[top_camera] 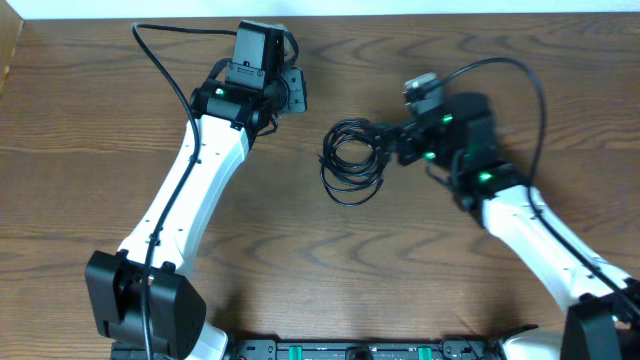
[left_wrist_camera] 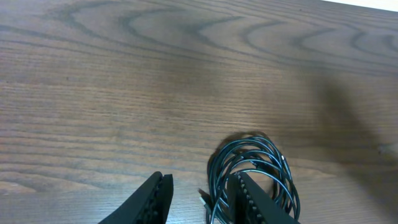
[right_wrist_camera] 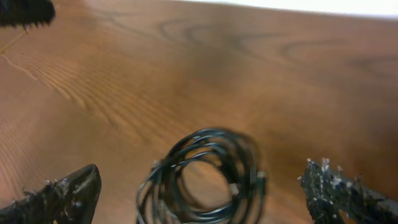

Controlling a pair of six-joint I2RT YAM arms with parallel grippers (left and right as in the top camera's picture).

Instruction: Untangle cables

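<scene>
The cables [top_camera: 352, 162] lie as one small coil of thin black cord on the wooden table, just right of centre. My right gripper [top_camera: 383, 143] hovers at the coil's right edge, jaws wide open. In the right wrist view the coil [right_wrist_camera: 205, 180] sits between the two spread fingers, with small pale plug ends showing on it. My left gripper [top_camera: 293, 92] is up and to the left of the coil, apart from it. In the left wrist view the left gripper [left_wrist_camera: 199, 190] shows a gap with bare wood in it, and the coil [left_wrist_camera: 258, 165] lies beyond its right finger [left_wrist_camera: 252, 199], a plug end beside it.
The wooden table [top_camera: 100, 120] ends in a pale strip along the far edge. Thick black wiring loops off both arms, one loop [top_camera: 160, 60] near the left arm and one [top_camera: 530, 90] over the right. The arm bases stand at the near edge.
</scene>
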